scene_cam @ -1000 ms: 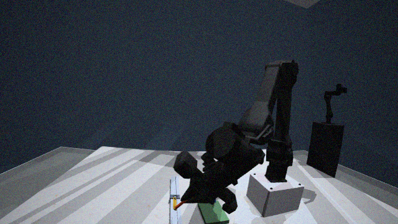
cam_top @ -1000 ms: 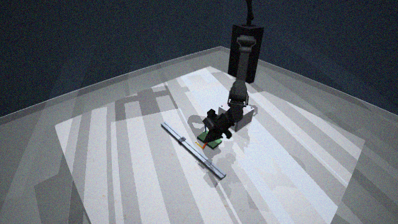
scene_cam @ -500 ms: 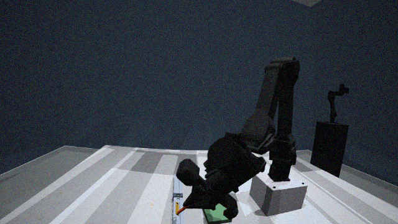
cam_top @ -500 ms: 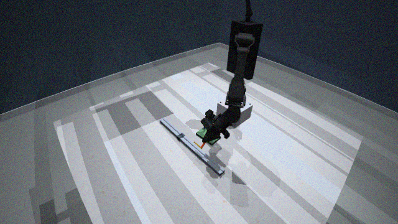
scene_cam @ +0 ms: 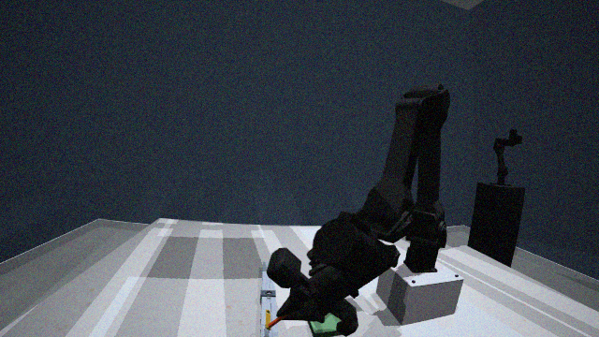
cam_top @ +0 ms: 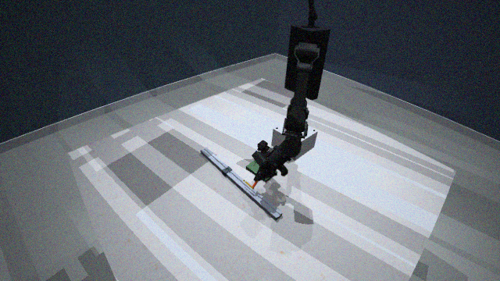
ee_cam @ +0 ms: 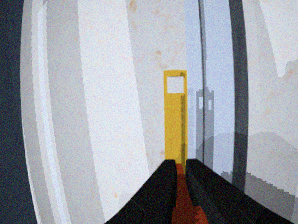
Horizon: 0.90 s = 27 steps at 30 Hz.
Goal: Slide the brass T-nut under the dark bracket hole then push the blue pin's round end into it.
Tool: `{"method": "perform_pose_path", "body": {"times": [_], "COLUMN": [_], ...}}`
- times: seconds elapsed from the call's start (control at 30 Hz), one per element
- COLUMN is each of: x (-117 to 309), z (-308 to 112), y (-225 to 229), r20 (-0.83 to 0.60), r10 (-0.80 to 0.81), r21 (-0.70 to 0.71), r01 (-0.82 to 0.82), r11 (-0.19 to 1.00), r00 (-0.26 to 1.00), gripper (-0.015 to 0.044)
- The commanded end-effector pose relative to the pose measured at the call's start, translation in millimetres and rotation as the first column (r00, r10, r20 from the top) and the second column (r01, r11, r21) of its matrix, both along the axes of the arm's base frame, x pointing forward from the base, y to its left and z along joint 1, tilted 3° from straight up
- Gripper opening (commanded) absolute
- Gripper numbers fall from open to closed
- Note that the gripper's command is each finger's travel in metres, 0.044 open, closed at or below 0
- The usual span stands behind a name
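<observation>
Orange handle (cam_top: 255,183) (scene_cam: 275,322) (ee_cam: 183,192) clamped in the gripper (cam_top: 256,179) (scene_cam: 279,318) (ee_cam: 180,169); its brass nut (cam_top: 252,187) (scene_cam: 268,319) (ee_cam: 174,120) hangs by the rail (cam_top: 269,208) (scene_cam: 263,279) (ee_cam: 217,60), between the surface's (cam_top: 187,242) (scene_cam: 168,300) (ee_cam: 112,100) far corner and near edge.

Your arm (cam_top: 296,113) (scene_cam: 414,154) is matte black, with chunky angular links and a pincer (cam_top: 256,179) (scene_cam: 279,317) (ee_cam: 180,169) of tapering black fingers.
</observation>
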State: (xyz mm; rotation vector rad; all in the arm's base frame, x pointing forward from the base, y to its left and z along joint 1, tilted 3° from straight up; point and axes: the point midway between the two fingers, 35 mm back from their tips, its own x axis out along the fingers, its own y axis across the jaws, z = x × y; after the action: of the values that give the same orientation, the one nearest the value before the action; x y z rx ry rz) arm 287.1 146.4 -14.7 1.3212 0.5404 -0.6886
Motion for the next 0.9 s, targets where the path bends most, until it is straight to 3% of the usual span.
{"method": "perform_pose_path", "body": {"times": [0.0,0.87], "x": [-0.4,-0.7], "z": [-3.1,-17.3], "y": [0.4,0.1], "r20": [-0.004,-0.004], "r10": [0.005,0.006], "r21": [0.000,0.001], "r01": [-0.005,-0.006], "r11": [1.000,1.000], "r00": [1.000,1.000], "gripper": [-0.0150,-0.0150]}}
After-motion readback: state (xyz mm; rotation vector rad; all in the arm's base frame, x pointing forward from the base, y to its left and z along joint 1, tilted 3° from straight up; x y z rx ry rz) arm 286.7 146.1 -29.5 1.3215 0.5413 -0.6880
